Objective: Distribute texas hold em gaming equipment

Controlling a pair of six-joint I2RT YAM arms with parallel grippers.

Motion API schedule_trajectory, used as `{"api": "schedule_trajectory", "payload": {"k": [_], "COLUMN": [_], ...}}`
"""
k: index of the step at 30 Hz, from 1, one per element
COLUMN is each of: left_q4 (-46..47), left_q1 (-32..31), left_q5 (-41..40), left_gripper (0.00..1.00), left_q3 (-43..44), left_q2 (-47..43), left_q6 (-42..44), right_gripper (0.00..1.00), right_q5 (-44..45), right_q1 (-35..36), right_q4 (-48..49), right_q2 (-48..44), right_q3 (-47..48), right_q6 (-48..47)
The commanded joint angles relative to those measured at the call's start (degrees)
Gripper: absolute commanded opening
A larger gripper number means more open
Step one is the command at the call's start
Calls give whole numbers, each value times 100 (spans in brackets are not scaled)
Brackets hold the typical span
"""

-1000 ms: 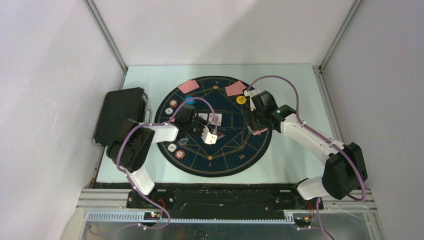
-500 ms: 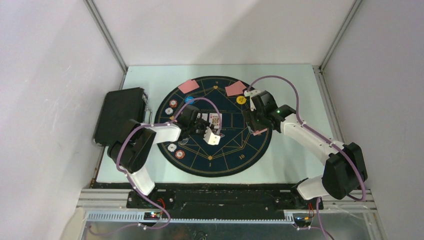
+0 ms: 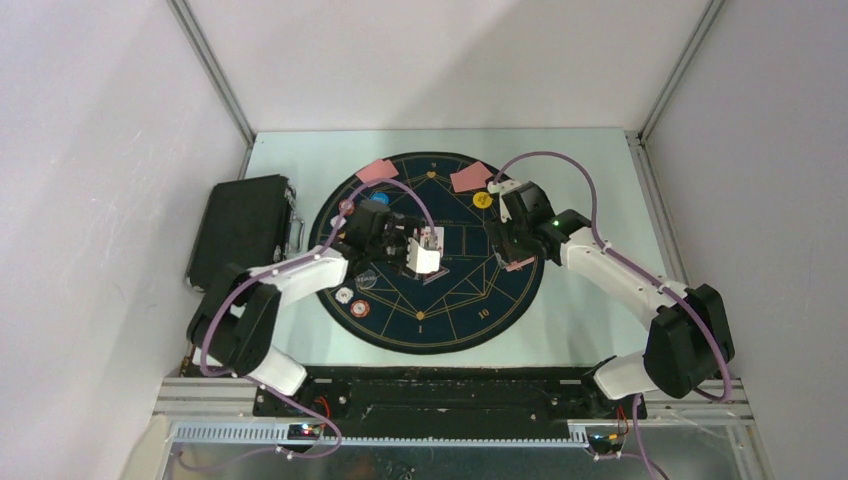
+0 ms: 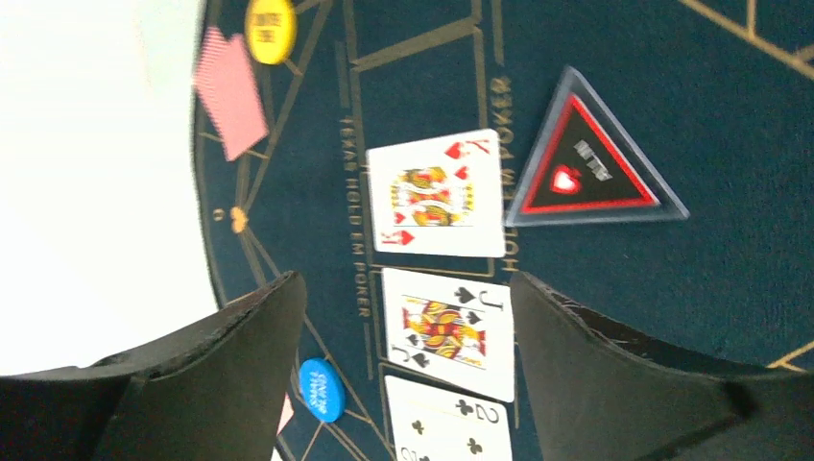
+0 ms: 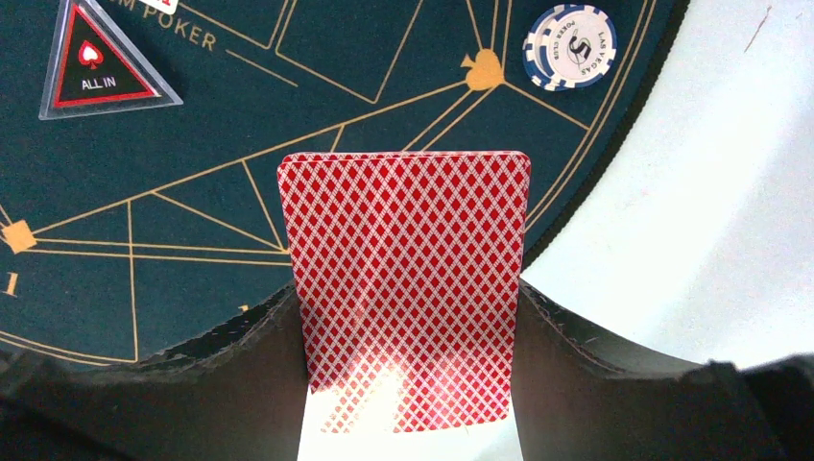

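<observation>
A black case (image 3: pixel 240 225) lies at the far left of the pale counter (image 3: pixel 600 170), just beside the round dark mat (image 3: pixel 470 310). Along the mat's left side sit a red-and-white chip (image 3: pixel 346 207), a white chip (image 3: pixel 344 294) and a second red-and-white chip (image 3: pixel 360 308).

The left hand (image 4: pixel 403 288) hangs over the middle of the mat, its jaws spread wide with nothing between them. Under it three cards lie face up in a close row: the king of hearts (image 4: pixel 437 192), the jack of spades (image 4: pixel 446 331) and the two of clubs (image 4: pixel 446 432). A red triangular token (image 4: pixel 590 168) lies flat just beside the king, and a blue chip (image 4: pixel 320 389) sits near the jack.

Toward the mat's far edge lie a pair of pink-backed cards (image 3: pixel 377 171) and, to its right, a second pair with a yellow chip (image 3: pixel 482 199) near it.

Further right, the right hand (image 5: pixel 408 288) is clamped on a red-patterned card (image 5: pixel 403 211), back facing up, above the mat; whether it is one card or several I cannot tell. A blue-and-white chip (image 5: pixel 569 46) lies on the mat near its rim.
</observation>
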Motion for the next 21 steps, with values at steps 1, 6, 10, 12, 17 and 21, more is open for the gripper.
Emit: {"api": "schedule_trajectory", "payload": {"k": [1,6,10,12,17,21], "left_q4": [543,2013,2711,2566,1125,2], "left_q1": [55,80,57,60,50,-74], "left_q5": [304,-82,-1237,-2194,-2716,-2706], "left_gripper": [92,100,100,100,100,100], "left_q3": [315,474,1039,1352,1504,1354], "left_q2": [-761,-1173,-1483,-1670,-1917,-1743], "left_q6": [-1421,-2990,-5069,-6320,-8846,-9692], "right_gripper": [0,0,0,0,0,0], "right_q5": [65,154,-6,169,305,337], "right_q1": [54,80,79,81,79,89], "right_q4": [177,211,214,139,119,225], "right_q2": [-126,-256,-275,-274,-392,-565], "right_q3": [221,213,200,128,-125,-491], "right_q6": [93,268,341,401,637,720]}}
